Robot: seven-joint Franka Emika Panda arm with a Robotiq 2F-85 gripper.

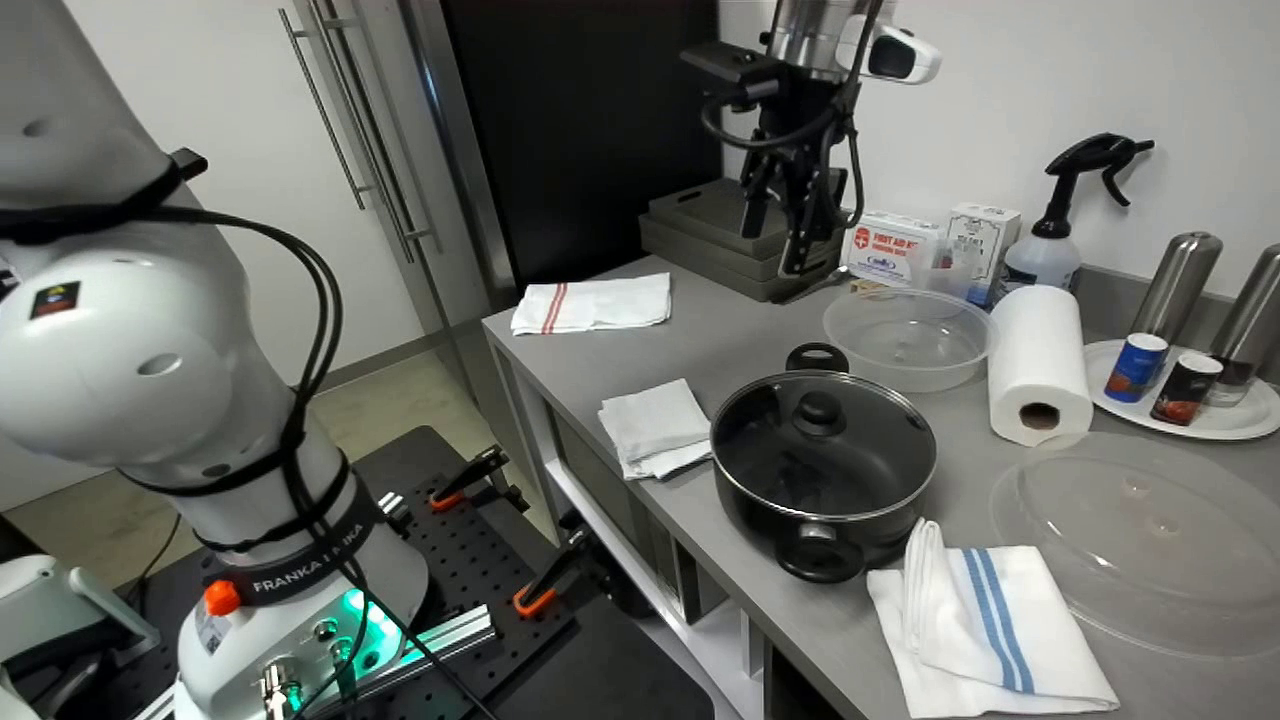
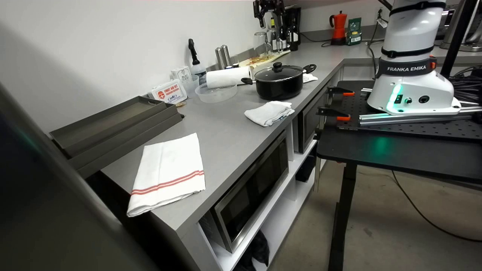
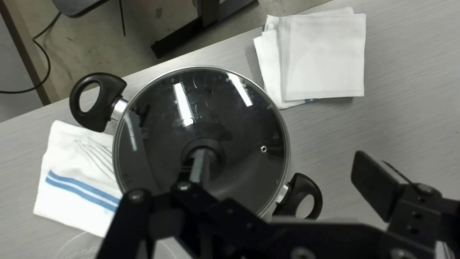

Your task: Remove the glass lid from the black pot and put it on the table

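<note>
The glass lid (image 1: 822, 445) lies flat on the black pot (image 1: 800, 535), with its black knob up, in both exterior views. The lid also shows in the wrist view (image 3: 233, 118), where one finger covers part of its knob. The pot stands on the table (image 1: 720, 350), a grey worktop, near its front edge, and shows in an exterior view (image 2: 278, 89). My gripper (image 1: 775, 243) is open and empty, pointing down, well above the worktop and apart from the lid. In the wrist view the gripper's fingers (image 3: 284, 174) are wide apart, one over the knob, one right of the pot.
White cloths lie on both sides of the pot (image 1: 655, 428) (image 1: 990, 625). A clear bowl (image 1: 908, 335), a paper towel roll (image 1: 1038, 365) and a large clear disc (image 1: 1150, 545) are nearby. Grey trays (image 2: 120, 128), a spray bottle (image 1: 1040, 262) and a first aid box (image 1: 890, 247) stand along the wall.
</note>
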